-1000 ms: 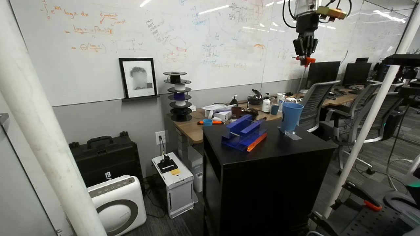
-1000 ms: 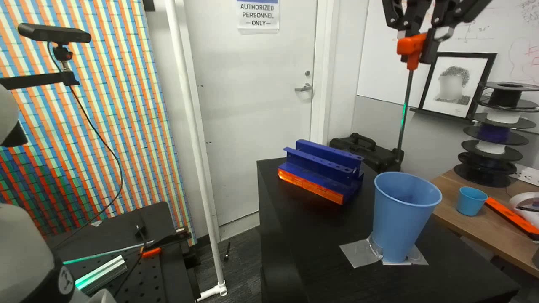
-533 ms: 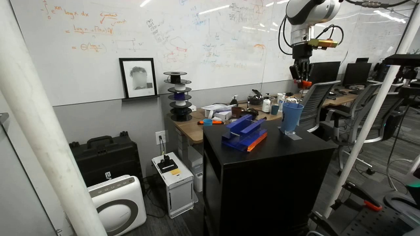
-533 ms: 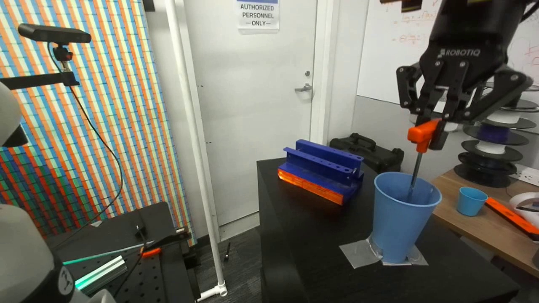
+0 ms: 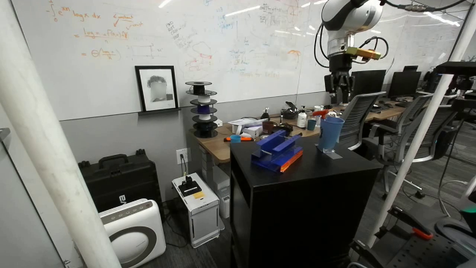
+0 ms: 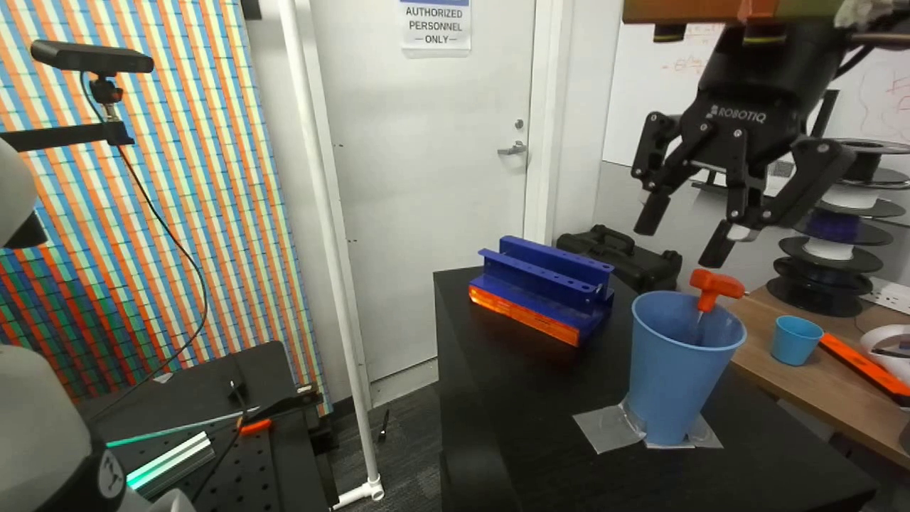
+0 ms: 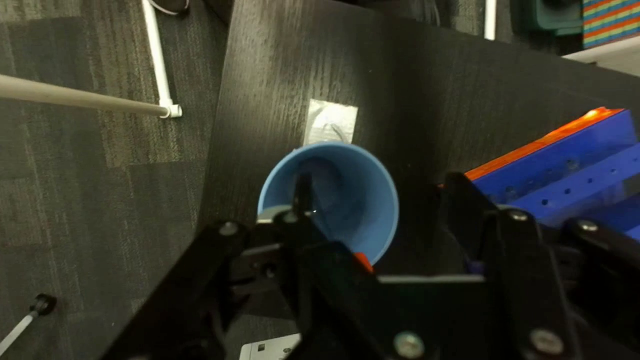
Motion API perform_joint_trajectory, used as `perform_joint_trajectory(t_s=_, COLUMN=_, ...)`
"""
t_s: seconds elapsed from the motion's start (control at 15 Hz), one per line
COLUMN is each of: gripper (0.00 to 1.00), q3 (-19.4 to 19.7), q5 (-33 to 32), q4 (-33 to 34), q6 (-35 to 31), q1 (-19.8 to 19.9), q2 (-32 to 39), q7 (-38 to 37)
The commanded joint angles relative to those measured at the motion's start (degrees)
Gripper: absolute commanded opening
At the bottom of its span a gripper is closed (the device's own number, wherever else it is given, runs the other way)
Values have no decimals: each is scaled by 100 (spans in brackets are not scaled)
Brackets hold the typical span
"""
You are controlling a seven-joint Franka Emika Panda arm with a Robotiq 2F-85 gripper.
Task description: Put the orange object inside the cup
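The orange object [image 6: 711,286] is a T-shaped handle on a thin metal shaft. Its shaft dips into the light-blue cup [image 6: 675,391], while the handle sticks up above the rim, leaning over the far side. The same handle [image 5: 322,114] shows over the cup [image 5: 330,134] in an exterior view. My gripper [image 6: 680,246] hangs just above, its fingers spread apart with nothing between them. From the wrist, one fingertip [image 7: 302,192] overlaps the mouth of the cup [image 7: 372,200], and only a bit of the orange handle [image 7: 364,261] peeks out behind my gripper [image 7: 377,186].
The cup is taped onto a black cabinet top [image 6: 540,427]. Beside it lies a dark-blue blocky item [image 6: 544,284] with an orange edge. A wooden desk [image 5: 219,145] with a small blue cup [image 6: 796,340] and spools [image 6: 832,227] stands behind.
My gripper came down with the orange object until its shaft entered the cup, then opened. The handle has dropped away from the fingers and tipped toward the rim.
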State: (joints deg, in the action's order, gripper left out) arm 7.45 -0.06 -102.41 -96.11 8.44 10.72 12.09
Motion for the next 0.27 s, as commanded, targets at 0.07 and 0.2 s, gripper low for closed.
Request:
perform_joint_trajectory(t_s=0.07, gripper=81, q3=-18, q5=17, q4=-4, q6=67, q1=28, q2=-121, q7=-1)
perform_joint_trajectory(t_s=0.2, gripper=91, q3=-25, q5=17, q4=-8, q6=46, q1=30, q2=-34, q7=-2)
